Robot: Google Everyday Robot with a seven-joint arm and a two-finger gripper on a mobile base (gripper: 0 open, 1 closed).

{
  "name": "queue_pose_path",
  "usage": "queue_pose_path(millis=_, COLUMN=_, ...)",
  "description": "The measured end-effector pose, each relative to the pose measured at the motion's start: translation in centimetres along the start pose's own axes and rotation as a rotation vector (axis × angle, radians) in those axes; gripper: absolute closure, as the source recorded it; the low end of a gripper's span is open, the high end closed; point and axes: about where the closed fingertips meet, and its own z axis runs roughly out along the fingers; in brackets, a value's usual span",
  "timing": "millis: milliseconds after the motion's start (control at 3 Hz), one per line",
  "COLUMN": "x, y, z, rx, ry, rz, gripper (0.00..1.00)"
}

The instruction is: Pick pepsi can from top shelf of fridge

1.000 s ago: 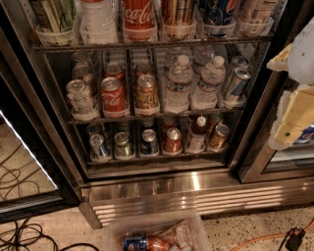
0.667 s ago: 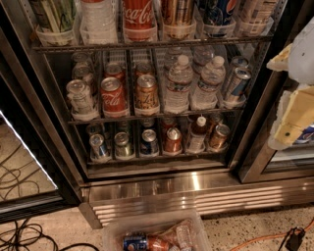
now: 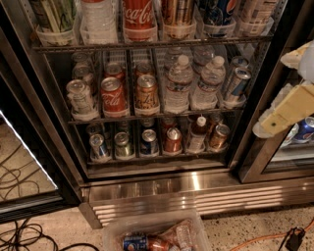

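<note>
The fridge (image 3: 196,188) stands open, and the pepsi can (image 3: 222,9) sits in a clear holder on the top shelf (image 3: 147,44), to the right of a red Coca-Cola can (image 3: 139,14) with a brown can (image 3: 177,11) between them. The pale gripper (image 3: 282,117) hangs at the right edge of the view, level with the middle rack (image 3: 147,116) of cans and water bottles, well apart from the pepsi can. On the floor below the ribbed steel base lies a clear plastic bin (image 3: 114,231) with cans in it.
</note>
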Motion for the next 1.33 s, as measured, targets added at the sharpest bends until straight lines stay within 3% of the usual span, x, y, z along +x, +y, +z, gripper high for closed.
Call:
queue_pose_path(millis=333, x=-0.9, y=-1.1, z=-0.1, rx=0.074, ry=-0.134, rz=0.145, gripper=0.0)
queue_pose_path(millis=667, x=-2.5, y=-2.6, z=-0.8, rx=0.12, ry=-0.19, rz=0.188, gripper=0.0)
queue_pose_path(millis=1333, x=-3.3, y=-2.9, z=-0.6, rx=0.117, ry=-0.226, rz=0.195, gripper=0.0)
